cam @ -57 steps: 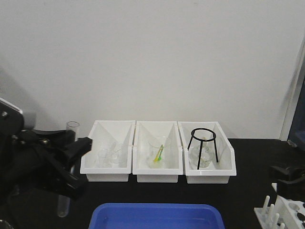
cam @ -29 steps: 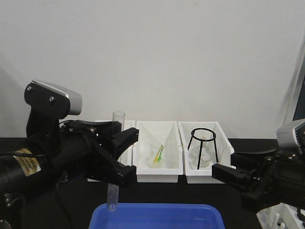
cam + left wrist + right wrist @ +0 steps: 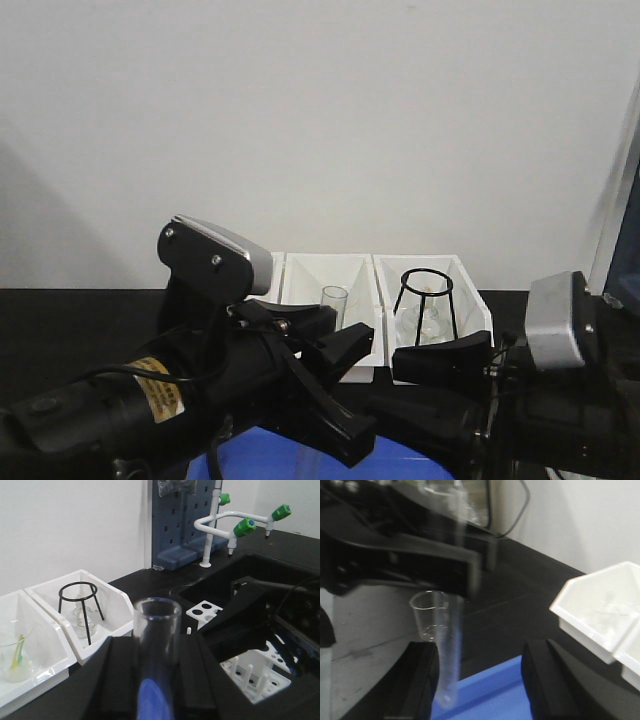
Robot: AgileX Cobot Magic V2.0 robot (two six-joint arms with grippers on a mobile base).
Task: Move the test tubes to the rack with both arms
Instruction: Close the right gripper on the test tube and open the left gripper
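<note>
In view: 2 arms (image 3: 200, 395), 1 test tube (image 3: 156, 650), 1 rack (image 3: 272, 680), 1 tripod (image 3: 79, 611).

Test tube (image 3: 334, 298) upright betw. L arm (image 3: 150, 400) jaws; R arm (image 3: 560, 410) close alongside.

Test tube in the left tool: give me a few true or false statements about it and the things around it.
The left tool holds the test tube upright. True.
The right tool is shut on it. False: its jaws stand open, gripping nothing.
A black tripod stands in the rightmost bin. True.
The rack is full of tubes. False: the holes that show are empty.
</note>
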